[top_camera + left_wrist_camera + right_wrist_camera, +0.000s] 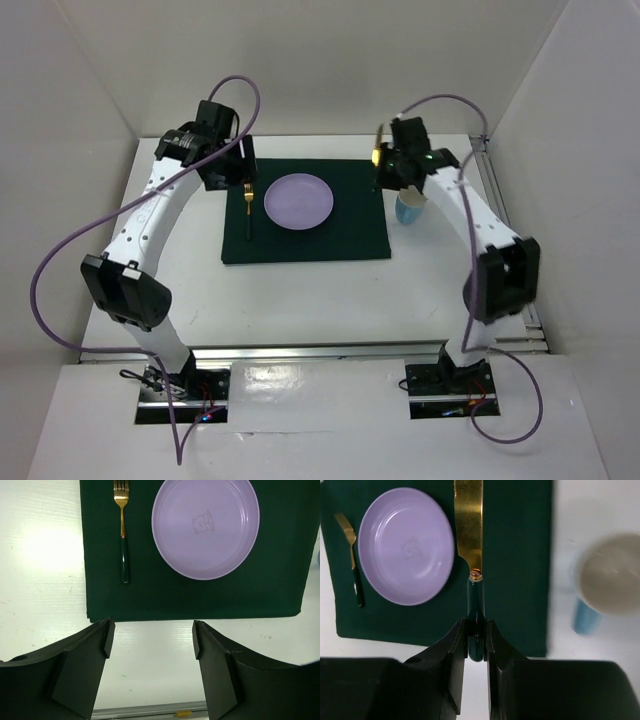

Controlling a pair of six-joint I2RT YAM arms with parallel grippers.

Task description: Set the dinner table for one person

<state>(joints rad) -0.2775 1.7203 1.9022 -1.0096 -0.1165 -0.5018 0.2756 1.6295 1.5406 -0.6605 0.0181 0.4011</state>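
Clamping the dark green handle of a gold-bladed knife, the right gripper has its jaws narrowed hard onto it, the blade pointing away from the fingers. From the wrist view the blade lies over the bare strip of dark green cloth between the rim of the purple plate and the cloth's right edge. It does not touch the fabric.

A blue cup stands on bare white just past that right edge, near the gripper.

The fork lies on the cloth left of the plate, apart from its rim and inside the left edge.

The left gripper hovers by the cloth's far left corner, jaws wide with nothing between them.

The dinner table spreads under everything, with open white surface between the cloth's near edge and the metal rail by the arm bases.
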